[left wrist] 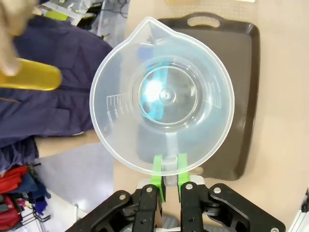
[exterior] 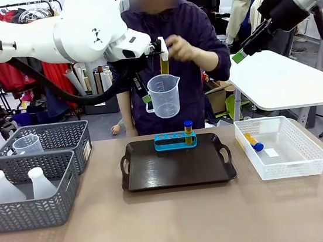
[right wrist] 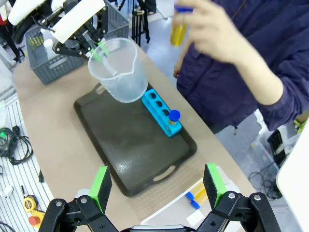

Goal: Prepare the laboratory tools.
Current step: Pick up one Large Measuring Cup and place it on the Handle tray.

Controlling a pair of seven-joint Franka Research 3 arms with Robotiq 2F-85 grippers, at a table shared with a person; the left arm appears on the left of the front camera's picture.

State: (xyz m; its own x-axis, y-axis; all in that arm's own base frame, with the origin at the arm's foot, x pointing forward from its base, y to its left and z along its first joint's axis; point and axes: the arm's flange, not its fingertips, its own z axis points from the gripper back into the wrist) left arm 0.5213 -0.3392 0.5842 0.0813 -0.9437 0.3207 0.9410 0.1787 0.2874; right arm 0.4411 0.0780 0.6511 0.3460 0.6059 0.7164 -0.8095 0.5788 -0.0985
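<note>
1. My left tool (left wrist: pixel 169 166) is clamped on the handle of the beaker (left wrist: pixel 164 96), one green pad on each side of it
2. The beaker hangs in the air, upright with its mouth up, above the far edge of the tray (exterior: pixel 156 175); in my left wrist view the blue of the rack (exterior: pixel 175 140) shows through its clear bottom
3. My right tool (right wrist: pixel 158 186) is raised high over the right side of the desk (exterior: pixel 163 227), its fingers wide apart with nothing between them
4. A person stands at the far side of the desk, and their hand (exterior: pixel 183 47) holds an amber tube (exterior: pixel 164 58) upright by its top, near the beaker on the person's side and not touching it
5. The rack stands on the tray along its far edge, with a capped tube (exterior: pixel 188 130) upright in its right end hole as the front view shows it, and the other three holes open
6. The tray lies in the middle of the desk
7. To the right of the tray stands the white basket (exterior: pixel 308 162), apart from it, and loose tubes (exterior: pixel 252 142) with blue caps lie in its far left corner
8. At the left of the desk stand two grey baskets side by side: the near basket (exterior: pixel 37 213) holds two white flasks (exterior: pixel 39 183) upright, and the far basket (exterior: pixel 63 136) holds a second clear beaker (exterior: pixel 27 144)
</note>
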